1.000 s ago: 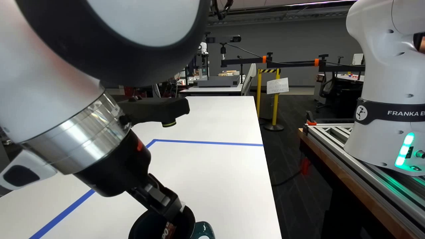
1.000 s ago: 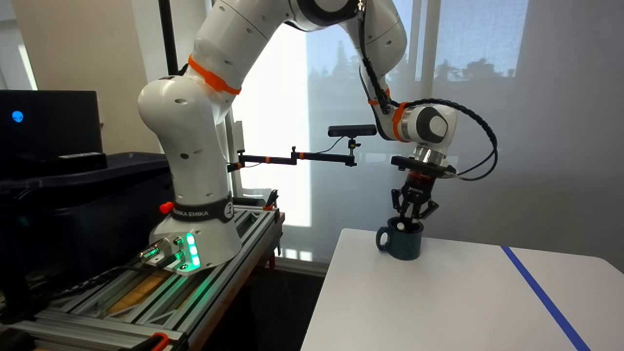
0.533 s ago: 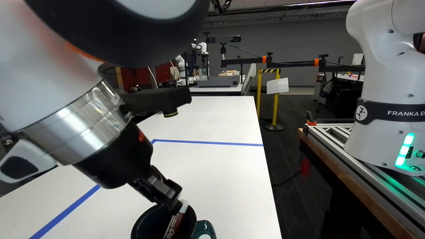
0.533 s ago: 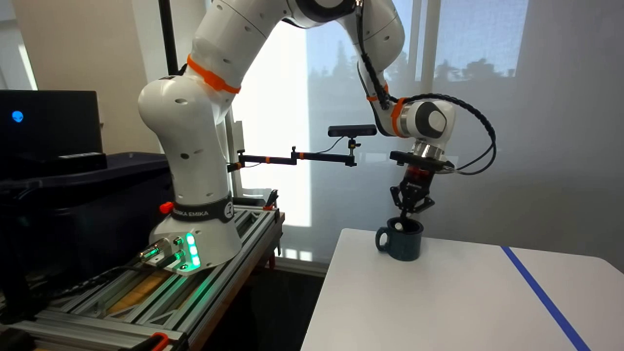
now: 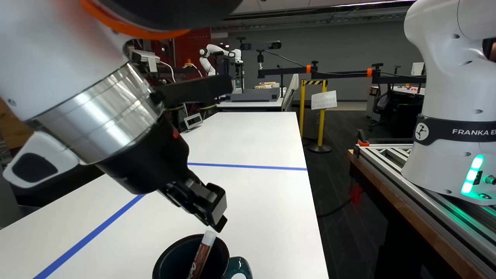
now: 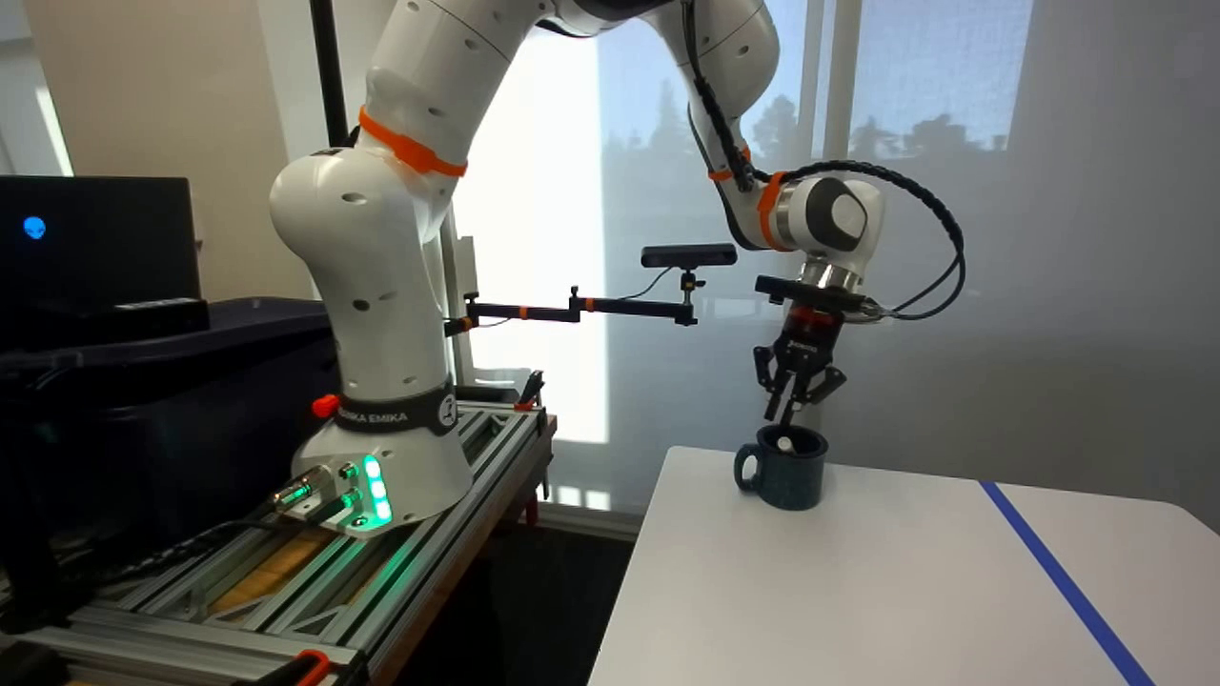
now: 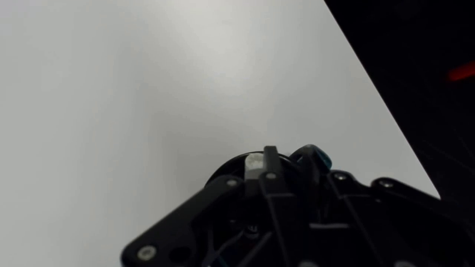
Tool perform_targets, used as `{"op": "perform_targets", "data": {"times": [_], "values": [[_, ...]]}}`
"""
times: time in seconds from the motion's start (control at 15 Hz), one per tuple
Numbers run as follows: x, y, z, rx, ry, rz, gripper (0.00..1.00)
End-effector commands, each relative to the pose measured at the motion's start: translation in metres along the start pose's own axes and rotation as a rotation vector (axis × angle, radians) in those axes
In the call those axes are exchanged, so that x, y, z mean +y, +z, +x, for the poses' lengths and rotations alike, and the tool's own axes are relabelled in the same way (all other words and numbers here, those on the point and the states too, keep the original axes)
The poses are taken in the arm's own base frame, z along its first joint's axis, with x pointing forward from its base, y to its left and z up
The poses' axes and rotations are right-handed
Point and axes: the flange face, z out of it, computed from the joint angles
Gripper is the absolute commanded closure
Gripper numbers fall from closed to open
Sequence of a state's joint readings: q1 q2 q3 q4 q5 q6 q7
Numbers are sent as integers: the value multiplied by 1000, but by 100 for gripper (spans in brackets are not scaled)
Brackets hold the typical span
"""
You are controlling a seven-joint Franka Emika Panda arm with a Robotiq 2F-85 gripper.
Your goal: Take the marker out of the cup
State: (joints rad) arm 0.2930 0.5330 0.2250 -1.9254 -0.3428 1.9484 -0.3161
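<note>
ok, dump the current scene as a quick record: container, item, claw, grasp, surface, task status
container: dark teal mug, upright, handle toward the robot base
item: marker, reddish-brown, leaning inside the mug, white end up
claw: open, over the mug
grasp: none; contact with the marker unclear
surface: white table with blue tape
task status: not done, marker in the mug

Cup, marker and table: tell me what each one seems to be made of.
Cup: probably glazed ceramic, glossy; the dark teal handle catches light.
Marker: likely plastic, smooth; its reddish-brown barrel carries pale print.
Table: perhaps laminate or painted board, satin white; the wrist view shows only a soft, blurred sheen.
</note>
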Motion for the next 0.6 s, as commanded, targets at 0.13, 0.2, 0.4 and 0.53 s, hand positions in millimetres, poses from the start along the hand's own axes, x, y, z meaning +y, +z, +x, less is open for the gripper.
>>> {"op": "perform_targets", "data": {"times": [0.13,0.2,0.4,0.53], "values": [[3,-1,-1,-6,-9,-24,29],[4,0,1,-3,-7,-28,22],[9,4,5,0,-3,-33,11],[13,8,8,2,-3,-35,19]]}}
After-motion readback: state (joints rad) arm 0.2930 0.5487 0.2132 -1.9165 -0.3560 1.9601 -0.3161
